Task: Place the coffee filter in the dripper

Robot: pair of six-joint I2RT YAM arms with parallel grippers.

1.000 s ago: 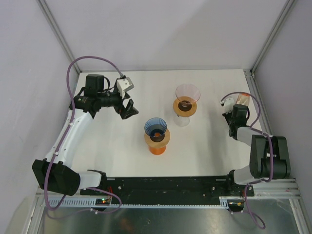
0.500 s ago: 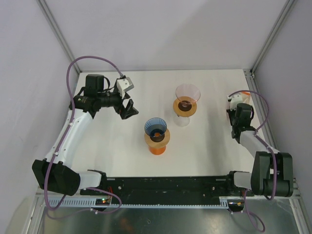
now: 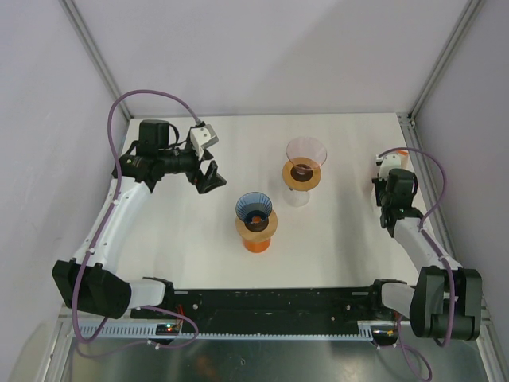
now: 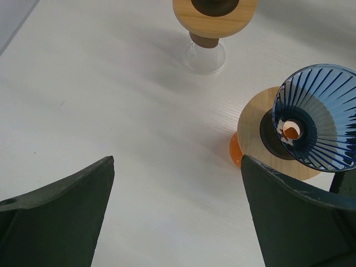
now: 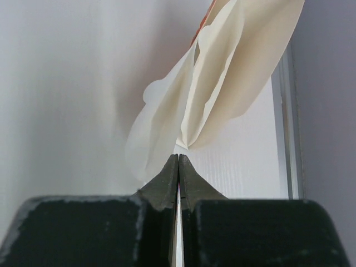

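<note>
At frame right, right jaws pinch a cream pleated paper filter; best lowered point-first into the pink glass dripper; left jaws spread.

My right arm has moved over the last second. Its elbow stood folded high beside the base, and it has now moved back toward the near edge of the table. Its gripper has risen a little. From above, less of the filter pinched in it shows than before.
</note>
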